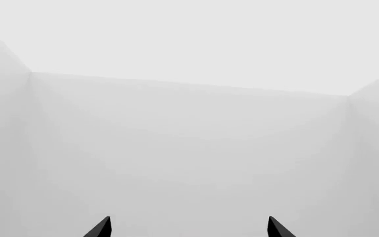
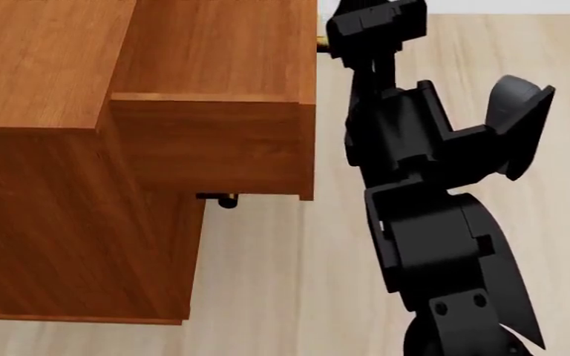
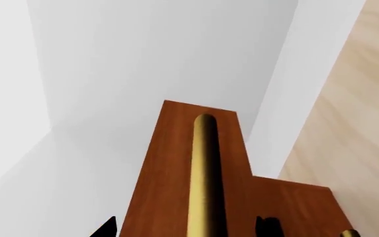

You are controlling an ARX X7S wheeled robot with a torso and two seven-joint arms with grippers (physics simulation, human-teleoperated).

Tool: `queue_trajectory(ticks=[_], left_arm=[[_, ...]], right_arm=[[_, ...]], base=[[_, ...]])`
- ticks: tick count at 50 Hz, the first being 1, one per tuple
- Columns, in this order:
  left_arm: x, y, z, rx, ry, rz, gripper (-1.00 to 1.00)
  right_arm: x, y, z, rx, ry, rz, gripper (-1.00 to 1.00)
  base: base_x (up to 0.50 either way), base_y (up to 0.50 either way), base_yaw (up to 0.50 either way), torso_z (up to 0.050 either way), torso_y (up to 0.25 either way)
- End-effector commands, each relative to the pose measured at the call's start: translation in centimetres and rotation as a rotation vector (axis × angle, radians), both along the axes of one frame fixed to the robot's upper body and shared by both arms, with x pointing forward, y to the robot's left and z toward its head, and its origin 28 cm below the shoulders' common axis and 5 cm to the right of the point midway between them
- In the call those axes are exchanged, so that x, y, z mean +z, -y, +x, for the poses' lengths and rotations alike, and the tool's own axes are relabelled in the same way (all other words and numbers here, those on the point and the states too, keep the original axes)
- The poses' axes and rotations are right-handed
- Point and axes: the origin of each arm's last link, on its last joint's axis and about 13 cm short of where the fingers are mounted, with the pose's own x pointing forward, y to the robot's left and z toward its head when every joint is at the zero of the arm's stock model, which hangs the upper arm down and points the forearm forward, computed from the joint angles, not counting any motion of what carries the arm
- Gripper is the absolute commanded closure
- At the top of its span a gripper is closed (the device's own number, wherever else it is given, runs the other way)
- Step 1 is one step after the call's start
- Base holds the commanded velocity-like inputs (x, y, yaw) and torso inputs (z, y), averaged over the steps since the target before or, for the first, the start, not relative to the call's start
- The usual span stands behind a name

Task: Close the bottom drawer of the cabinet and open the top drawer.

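The reddish-brown cabinet point(image 2: 38, 67) fills the left of the head view. Its top drawer point(image 2: 211, 144) stands pulled far out from the cabinet front. My right gripper point(image 2: 329, 43) is at that drawer's brass bar handle point(image 2: 320, 46). In the right wrist view the handle point(image 3: 205, 168) runs between the two fingertips of the right gripper point(image 3: 188, 229), which is open and straddles it. A lower drawer's front point(image 3: 295, 207) sits further back, and its handle point(image 2: 228, 200) peeks out under the top drawer. The bottom drawer is hidden. My left gripper point(image 1: 189, 228) is open, holds nothing, and faces white walls.
Pale wood floor point(image 2: 285, 282) spreads in front of the cabinet. My right arm point(image 2: 433, 222) rises beside the pulled-out drawer. White room walls point(image 3: 143, 59) stand behind the cabinet.
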Motion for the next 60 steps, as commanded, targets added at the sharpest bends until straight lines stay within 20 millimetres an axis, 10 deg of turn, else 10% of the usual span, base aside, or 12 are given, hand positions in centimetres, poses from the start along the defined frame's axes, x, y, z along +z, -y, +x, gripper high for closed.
queue_trajectory(ticks=[1, 47, 60], left_arm=[[0.0, 0.1, 0.1, -0.002, -0.001, 0.001, -1.0], [0.3, 0.6, -0.2, -0.017, 0.005, 0.008, -1.0], [0.4, 0.5, -0.3, -0.018, 0.008, 0.005, -1.0]], right_arm=[[0.0, 0.4, 0.0, -0.012, 0.0, 0.005, -1.0], [1.6, 3.5, -2.3, -0.155, 0.062, 0.016, -1.0], [3.6, 3.6, -3.7, -0.295, 0.11, -0.421, -1.0]], base=[[0.0, 0.0, 0.0, 0.0, 0.0], [0.0, 0.0, 0.0, 0.0, 0.0], [0.0, 0.0, 0.0, 0.0, 0.0]])
